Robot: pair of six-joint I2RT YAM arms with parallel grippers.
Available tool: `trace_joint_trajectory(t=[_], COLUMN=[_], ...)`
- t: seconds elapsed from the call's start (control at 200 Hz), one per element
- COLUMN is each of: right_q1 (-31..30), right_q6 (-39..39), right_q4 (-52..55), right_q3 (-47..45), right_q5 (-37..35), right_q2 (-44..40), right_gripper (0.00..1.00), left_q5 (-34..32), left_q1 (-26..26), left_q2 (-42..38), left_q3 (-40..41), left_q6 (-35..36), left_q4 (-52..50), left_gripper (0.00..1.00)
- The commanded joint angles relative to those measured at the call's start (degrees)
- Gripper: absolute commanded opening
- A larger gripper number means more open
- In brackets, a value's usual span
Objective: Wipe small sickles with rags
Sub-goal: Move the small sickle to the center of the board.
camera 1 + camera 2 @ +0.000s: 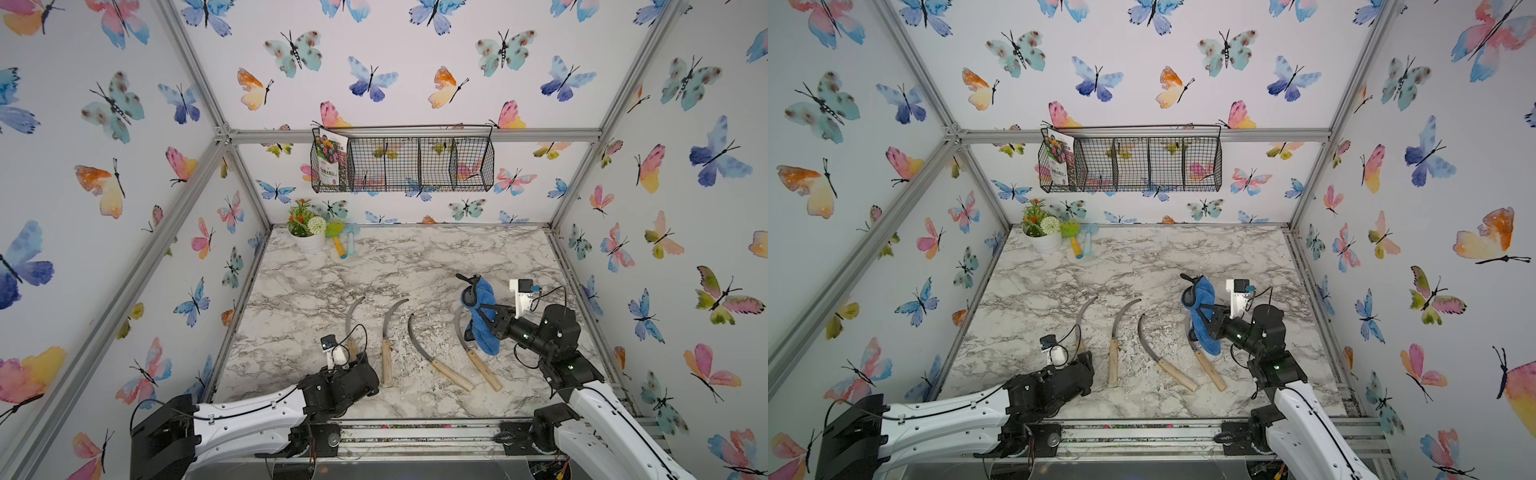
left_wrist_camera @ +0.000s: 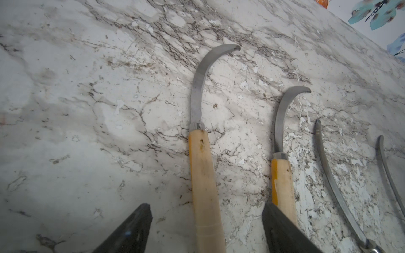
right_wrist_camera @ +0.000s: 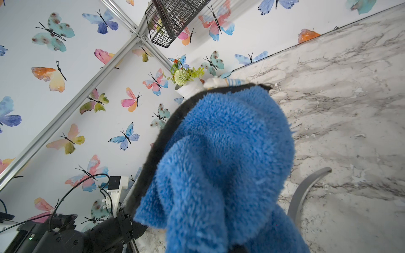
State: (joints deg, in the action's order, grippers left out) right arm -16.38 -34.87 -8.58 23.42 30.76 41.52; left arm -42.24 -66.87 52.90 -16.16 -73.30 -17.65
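Marble bench (image 1: 374,270), read as a clock with 12 at the back wall. Four small sickles lie in a row across the 6 o'clock half, pale wooden handles toward 6, grey blades toward 12, each apart from the next. Counting from the 9 side: first sickle (image 2: 205,175), second sickle (image 1: 387,353), third sickle (image 1: 440,368), fourth sickle (image 1: 484,370). The first two tips hook toward 1 o'clock; the other two bend toward 11. Left arm (image 1: 249,419) reaches in from 7 o'clock. The left jaws are spread wide, with one of the fingers (image 2: 131,230) on each side of the first sickle's handle, a gap on both sides and nothing gripped. Right arm (image 1: 552,332) comes in from 4 o'clock. The right jaws are clenched on the blue rag (image 1: 484,336), which hangs from them at about 3 o'clock and covers part of the fourth sickle's blade in both top views. Cannot tell whether cloth touches blade. In the right wrist view a grey blade tip shows just beside the cloth. Flower pot (image 1: 309,243) and two toy tools (image 1: 339,248) sit in the 11 o'clock corner; wire basket (image 1: 403,166) hangs on the back wall.
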Motion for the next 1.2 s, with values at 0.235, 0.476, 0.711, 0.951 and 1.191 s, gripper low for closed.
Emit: trace_joint_trajectory(t=[0.235,0.476,0.711,0.951,1.191], right_q1=[0.03,-0.01,0.03,0.03,0.03], right_q6=[0.56,0.51,0.42,0.35,0.33], right_q4=[0.40,1.98,2.28,1.57,1.41], right_q3=[0.71,0.31,-0.11,-0.19,-0.04], right_q5=[-0.97,-2.09,-2.46,-2.55,-3.08], right_q2=[0.34,-2.03,-2.67,-1.75,-0.73], right_gripper=[0.02,0.02,0.02,0.02,0.02], left_q5=[0.70,-0.83,0.06,3.93,5.91], left_q1=[-0.28,-0.14,3.19,13.91,19.95], left_q2=[10.24,18.57,22.08,20.68,21.83], left_q3=[-3.21,-6.35,-7.41,-6.00,-9.08], left_q6=[-3.95,-5.78,-3.64,12.24,27.86], left_q4=[0.21,-0.65,-0.08,8.71,16.30], left_gripper=[0.64,0.38,0.23,0.21,0.27])
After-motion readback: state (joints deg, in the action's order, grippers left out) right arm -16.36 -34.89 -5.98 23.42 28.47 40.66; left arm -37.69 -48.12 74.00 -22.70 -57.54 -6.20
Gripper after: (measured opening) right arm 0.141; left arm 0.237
